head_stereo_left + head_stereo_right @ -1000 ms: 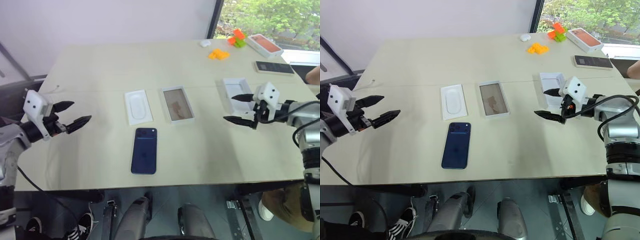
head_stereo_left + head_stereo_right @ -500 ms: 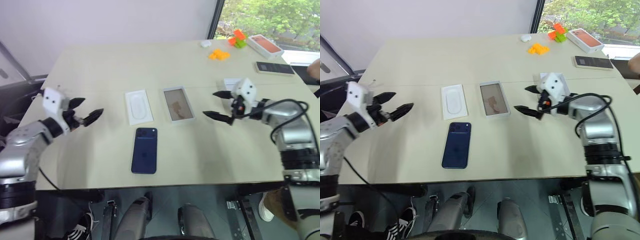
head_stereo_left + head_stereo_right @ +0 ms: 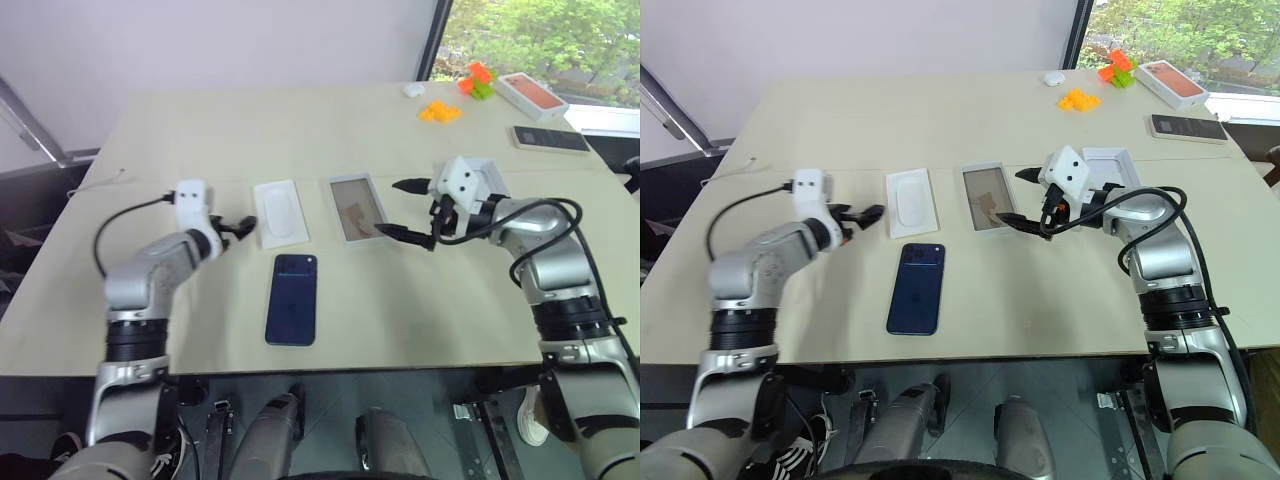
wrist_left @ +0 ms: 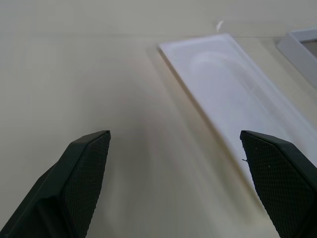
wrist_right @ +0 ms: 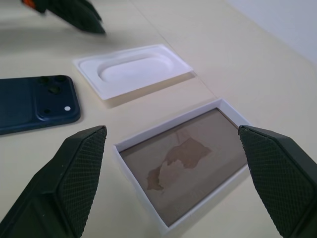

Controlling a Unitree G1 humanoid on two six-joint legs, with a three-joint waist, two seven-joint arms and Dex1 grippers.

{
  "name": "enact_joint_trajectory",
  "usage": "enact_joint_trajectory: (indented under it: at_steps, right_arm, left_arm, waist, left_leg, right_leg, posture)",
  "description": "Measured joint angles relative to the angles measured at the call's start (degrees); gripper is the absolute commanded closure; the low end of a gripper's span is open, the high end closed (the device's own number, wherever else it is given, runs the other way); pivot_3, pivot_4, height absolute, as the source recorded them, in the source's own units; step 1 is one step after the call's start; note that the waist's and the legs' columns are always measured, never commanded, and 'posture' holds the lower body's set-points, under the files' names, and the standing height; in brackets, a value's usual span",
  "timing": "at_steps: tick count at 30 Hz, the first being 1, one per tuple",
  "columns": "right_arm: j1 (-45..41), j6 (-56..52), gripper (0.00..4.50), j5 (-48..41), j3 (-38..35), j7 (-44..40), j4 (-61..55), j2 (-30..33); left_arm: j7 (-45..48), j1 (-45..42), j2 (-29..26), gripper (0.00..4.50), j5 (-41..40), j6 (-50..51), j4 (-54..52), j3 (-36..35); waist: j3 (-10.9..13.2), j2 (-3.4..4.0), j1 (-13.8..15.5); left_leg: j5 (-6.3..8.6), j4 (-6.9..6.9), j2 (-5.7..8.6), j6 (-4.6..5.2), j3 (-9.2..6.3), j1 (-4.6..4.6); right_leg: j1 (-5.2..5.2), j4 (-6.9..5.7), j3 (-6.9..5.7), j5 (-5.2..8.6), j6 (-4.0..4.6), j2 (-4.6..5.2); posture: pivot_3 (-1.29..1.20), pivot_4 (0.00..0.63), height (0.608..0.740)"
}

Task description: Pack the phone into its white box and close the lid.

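Left eye view: I have both arms over the beige table (image 3: 200, 120), each empty with fingers spread wide. My left gripper (image 3: 235, 226) hovers just beside the oval-hollowed white insert (image 3: 278, 212); my right gripper (image 3: 402, 208) hangs at the near right edge of the white box (image 3: 356, 207). The phone (image 3: 292, 298) lies back-up nearer me, untouched, and the lid (image 3: 1110, 165) sits behind my right wrist. I judge this the approach: next, my left gripper must close on the white insert.

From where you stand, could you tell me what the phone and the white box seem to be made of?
Phone: likely glass or glossy plastic back, dark navy with a faint sheen. White box: apparently matte cardboard, thin folded walls, greyish-brown floor with a lighter patch.
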State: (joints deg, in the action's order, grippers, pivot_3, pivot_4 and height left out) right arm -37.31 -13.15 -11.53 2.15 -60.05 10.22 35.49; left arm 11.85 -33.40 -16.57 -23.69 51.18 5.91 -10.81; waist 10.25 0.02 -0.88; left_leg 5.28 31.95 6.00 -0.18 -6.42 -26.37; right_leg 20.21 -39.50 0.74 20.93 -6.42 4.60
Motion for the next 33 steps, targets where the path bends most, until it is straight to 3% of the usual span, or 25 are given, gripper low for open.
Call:
enact_joint_trajectory:
  at_steps: [5, 12, 20, 23, 30, 33]
  right_arm:
    - [1.52, -0.09, 0.05, 0.0, -0.1, 0.3, -0.21, 0.07]
    - [2.4, -0.28, 0.05, -0.02, -0.2, 1.25, -1.44, 0.25]
    - [2.83, -1.12, 0.05, -0.04, -0.21, 2.05, -3.49, 0.05]
    - [2.83, -1.38, 0.0, -0.04, -0.23, 2.28, -3.49, 0.28]
    - [2.84, -1.66, 0.0, -0.04, -0.24, 2.59, -3.78, 0.45]
    - [2.82, -1.83, 0.0, -0.04, -0.24, 2.82, -3.79, 0.52]
  left_arm:
    - [-5.28, -2.42, 4.66, 0.07, 0.6, -0.43, 3.0, -1.38]
    - [-8.0, -6.31, 6.39, 0.07, 1.01, -2.15, 8.68, -3.03]
    - [-6.71, -12.04, 6.61, 0.07, 4.87, -3.17, 16.26, 1.22]
    - [-6.11, -12.04, 6.7, 0.91, 5.08, -3.38, 16.7, 0.99]
    - [-5.92, -12.05, 8.1, 4.39, 5.19, -3.1, 17.36, 0.74]
    - [-5.81, -12.24, 8.35, 4.49, 4.71, -2.89, 16.93, 0.35]
  waist:
    - [0.0, -0.01, -0.04]
    - [-0.01, -0.01, 0.1]
    - [-0.01, -0.01, 0.16]
    - [-0.02, 0.0, 0.13]
    - [-0.03, -0.02, 0.27]
    - [-0.04, -0.01, 0.21]
  left_leg:
    - [0.0, 0.03, -0.01, 0.0, 0.0, 0.0]
    - [0.0, 0.05, 0.0, 0.0, 0.01, -0.01]
    - [0.0, 0.06, 0.05, -0.01, -0.06, 0.0]
    - [0.0, 0.04, 0.03, -0.01, -0.08, 0.0]
    - [0.01, 0.07, 0.07, 0.0, -0.09, 0.0]
    - [0.01, 0.07, 0.05, -0.01, -0.09, 0.04]
  right_leg:
    - [-0.07, -0.05, 0.0, -0.01, 0.0, -0.02]
    - [-0.09, -0.05, -0.02, -0.01, 0.0, -0.01]
    - [-0.08, 0.0, -0.09, -0.01, -0.01, 0.03]
    - [-0.07, -0.01, -0.1, -0.01, -0.01, 0.0]
    - [-0.1, 0.04, -0.11, -0.02, -0.03, 0.04]
    - [-0.12, 0.03, -0.11, -0.02, -0.03, 0.02]
  posture:
    - [0.0, 0.15, 0.74]
    - [0.0, 0.15, 0.74]
    - [0.0, 0.15, 0.74]
    - [0.0, 0.15, 0.74]
    - [0.0, 0.15, 0.74]
    - [0.0, 0.15, 0.74]
